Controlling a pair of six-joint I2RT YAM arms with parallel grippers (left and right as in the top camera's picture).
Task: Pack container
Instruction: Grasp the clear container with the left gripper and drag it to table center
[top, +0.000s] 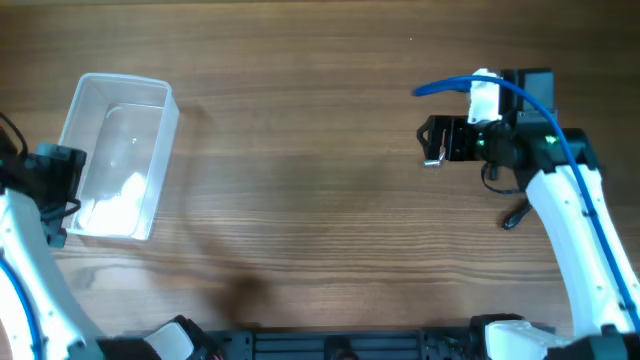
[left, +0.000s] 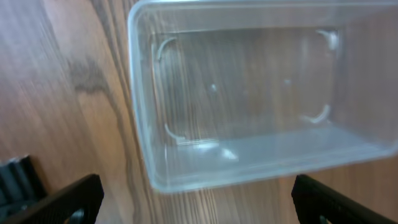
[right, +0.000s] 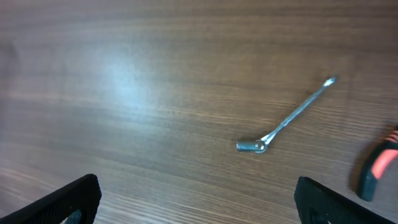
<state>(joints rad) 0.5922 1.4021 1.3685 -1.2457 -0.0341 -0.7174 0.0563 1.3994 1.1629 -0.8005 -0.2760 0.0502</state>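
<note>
The clear plastic container stands at the far left of the table, with nothing clearly inside; in the left wrist view it fills the frame. My left gripper is at its near left side, open and empty, and its jaws are spread just short of the rim. My right gripper is at the right, and its jaws are open and empty above a small silver wrench. The wrench lies beneath it, and only its end shows in the overhead view.
A tool with a black and orange-red handle lies at the right edge of the right wrist view. It shows as a dark shape beside the right arm in the overhead view. A blue cable loops off the right wrist.
</note>
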